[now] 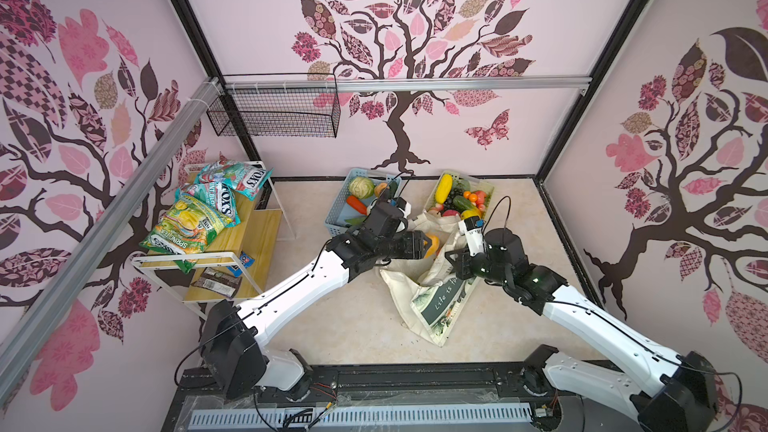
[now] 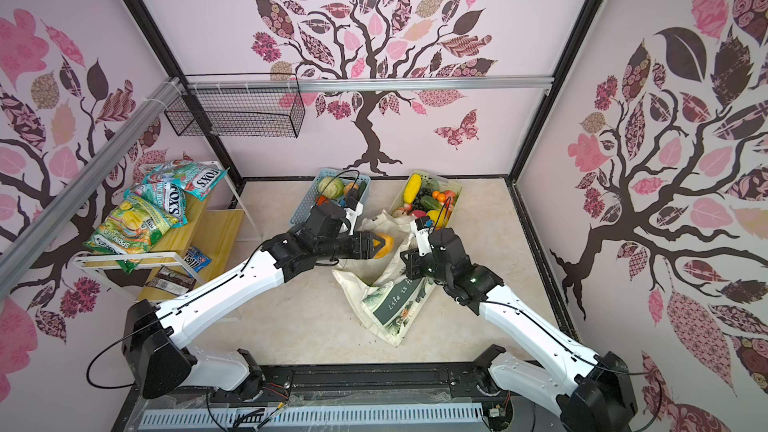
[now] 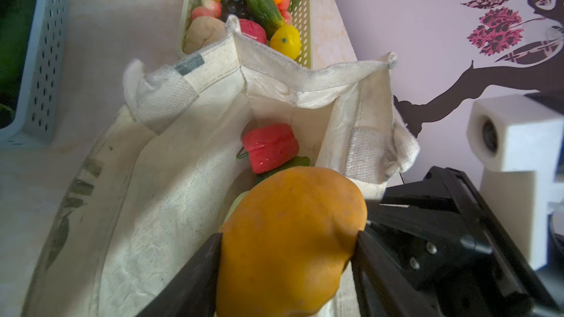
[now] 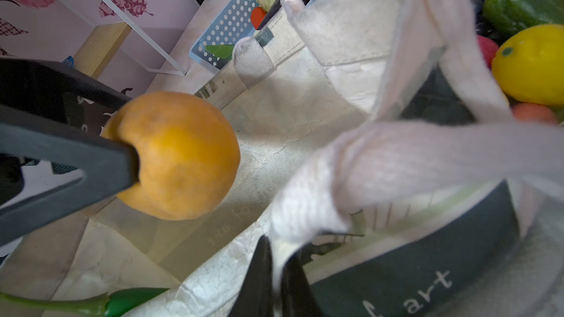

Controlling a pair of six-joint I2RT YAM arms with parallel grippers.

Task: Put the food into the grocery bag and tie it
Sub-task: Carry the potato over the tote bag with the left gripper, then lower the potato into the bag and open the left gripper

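Beige tabletop [image 1: 332,317], pink tree-print walls [image 1: 457,126]; left pincer [image 3: 288,236] grips orange fruit [image 4: 177,154], right pincer [image 4: 276,257] seemingly clamps grocery bag [image 2: 399,297] strap [image 4: 396,154].

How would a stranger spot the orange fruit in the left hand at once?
Find the cream grocery bag in the middle of the table. Above its open mouth the left hand grips a round orange fruit. It is the only fruit held in the air.

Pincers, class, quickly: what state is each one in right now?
Left pincer: closed on a round orange fruit.
Right pincer: shut on the cloth of the cream canvas tote bag.
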